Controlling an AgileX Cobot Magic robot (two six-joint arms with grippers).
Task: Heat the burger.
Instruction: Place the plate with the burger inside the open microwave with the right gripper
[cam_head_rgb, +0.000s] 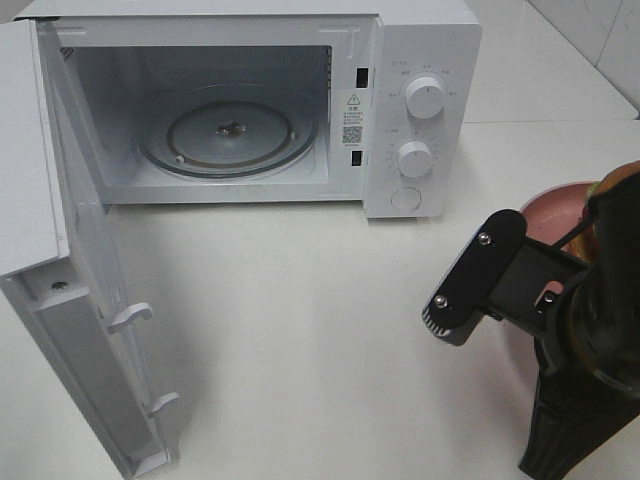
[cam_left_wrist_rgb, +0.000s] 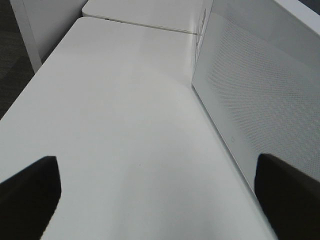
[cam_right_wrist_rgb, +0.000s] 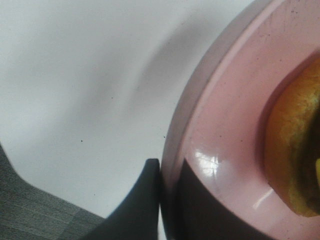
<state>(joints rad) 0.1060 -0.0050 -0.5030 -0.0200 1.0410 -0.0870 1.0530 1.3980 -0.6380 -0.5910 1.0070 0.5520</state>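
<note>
The burger (cam_right_wrist_rgb: 295, 150) lies on a round pink plate (cam_right_wrist_rgb: 225, 125); only its golden-brown bun edge shows. In the right wrist view my right gripper (cam_right_wrist_rgb: 167, 200) is shut on the plate's rim, one dark finger outside it and one inside. In the high view the plate (cam_head_rgb: 556, 212) and a sliver of the burger (cam_head_rgb: 618, 180) peek out from behind the right arm at the table's right side, and the gripper itself is hidden. My left gripper (cam_left_wrist_rgb: 160, 200) stands open over bare table beside the microwave door, holding nothing. It does not show in the high view.
A white microwave (cam_head_rgb: 420, 100) stands at the back with its door (cam_head_rgb: 80, 330) swung wide open to the left. Its glass turntable (cam_head_rgb: 230, 135) carries nothing. White table lies between the microwave and the plate. The table's near edge (cam_right_wrist_rgb: 55, 197) runs close to the right gripper.
</note>
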